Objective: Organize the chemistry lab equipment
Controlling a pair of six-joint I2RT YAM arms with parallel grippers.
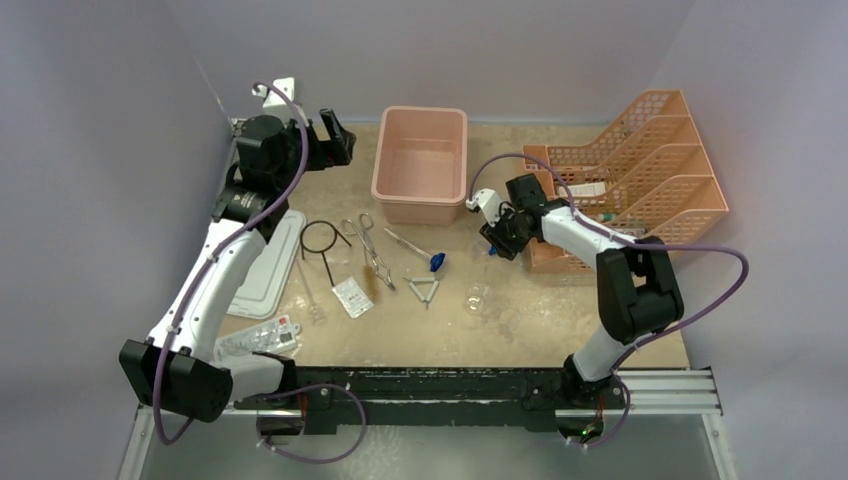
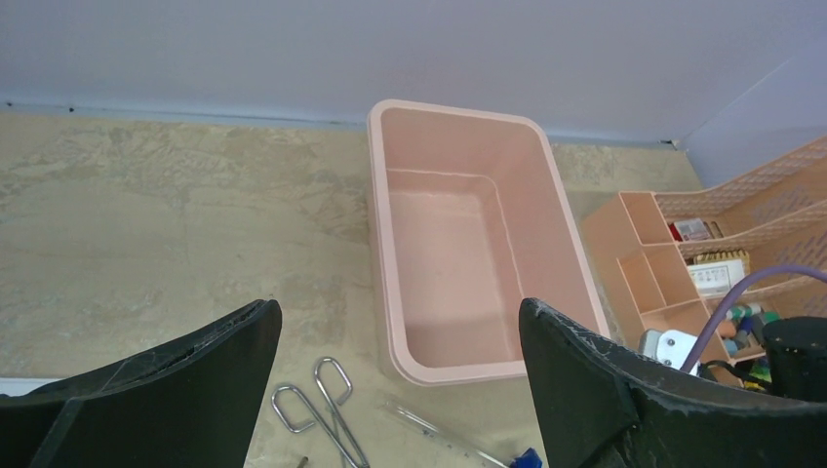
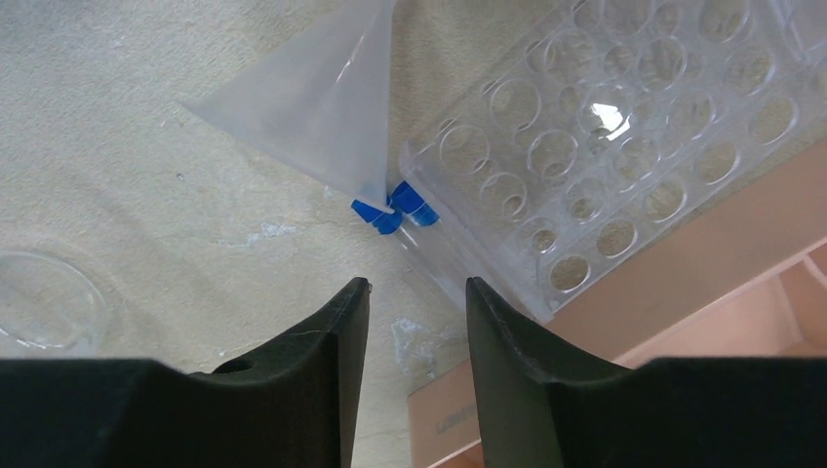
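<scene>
While left gripper (image 2: 400, 327), jaws wide apart, faces pink tub (image 2: 453, 110), right gripper (image 3: 417, 291), jaws narrowly apart, empty, points at clear funnel (image 3: 312, 107).

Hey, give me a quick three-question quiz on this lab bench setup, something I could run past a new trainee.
1. True or false: the pink tub already holds glassware.
2. In the right wrist view, what lies just ahead of the right gripper? A) a clear funnel B) a thermometer C) a Bunsen burner
3. Short answer: which is holding something, the left gripper, the right gripper, or neither?
Key: 1 false, the tub is empty. 2 A. 3 neither; both are open with nothing between their fingers.
</scene>
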